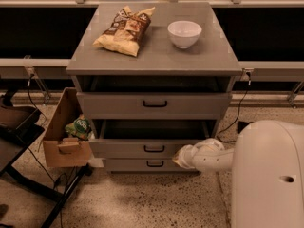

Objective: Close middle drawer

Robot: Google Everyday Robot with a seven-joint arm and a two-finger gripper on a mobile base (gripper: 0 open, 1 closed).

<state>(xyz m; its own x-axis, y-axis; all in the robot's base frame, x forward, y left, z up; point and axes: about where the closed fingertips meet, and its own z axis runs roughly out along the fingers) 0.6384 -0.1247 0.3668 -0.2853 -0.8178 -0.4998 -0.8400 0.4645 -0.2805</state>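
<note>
The middle drawer (124,148) is the second of three grey drawers in the cabinet. It has a low flat front and a small black bar handle (154,148). It stands out a short way from the cabinet, with a dark gap above its front. My gripper (182,156) is at the end of the white arm, low at the right end of this drawer's front, at or very near it. The taller top drawer (154,105) above also stands slightly out. The lowest drawer (152,164) is in.
A chip bag (125,30) and a white bowl (184,33) sit on the cabinet top (156,56). A cardboard box (64,132) with a green packet stands on the floor to the left. My white robot body (268,175) fills the lower right. A dark stand (19,127) is at far left.
</note>
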